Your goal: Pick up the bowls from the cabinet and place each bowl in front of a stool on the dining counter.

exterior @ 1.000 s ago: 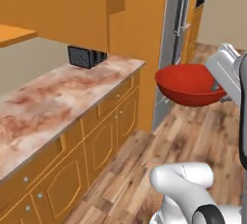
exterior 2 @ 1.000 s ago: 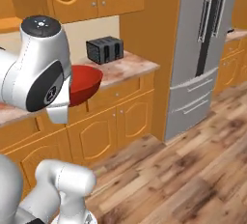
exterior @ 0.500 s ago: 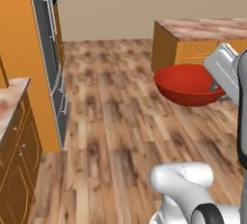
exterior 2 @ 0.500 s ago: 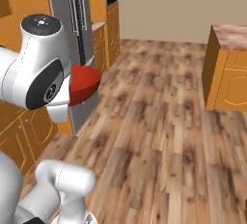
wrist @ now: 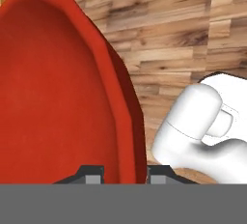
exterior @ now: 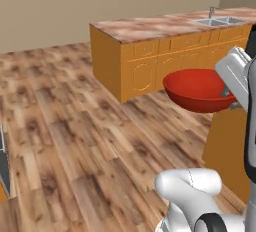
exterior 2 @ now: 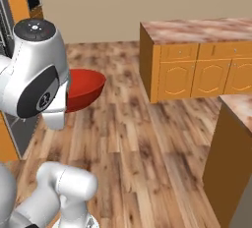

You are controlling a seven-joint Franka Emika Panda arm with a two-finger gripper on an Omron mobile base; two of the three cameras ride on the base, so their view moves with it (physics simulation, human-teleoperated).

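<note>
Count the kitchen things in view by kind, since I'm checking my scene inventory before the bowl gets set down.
Red bowl, held in the gripper: 1
Marble-topped counters: 2
Sink with faucet: 1
Total: 4

A plain beige wall (exterior: 100, 6) backs the room. Wood-plank flooring (exterior: 75, 141) spreads wide. At far left stands perhaps a grey fridge (exterior 2: 7, 20).

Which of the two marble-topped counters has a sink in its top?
The farther counter, the long one with arched-panel doors along the back of the room: a grey sink with a faucet sits at its far right end. The nearer counter, at the right edge, shows no sink.
</note>
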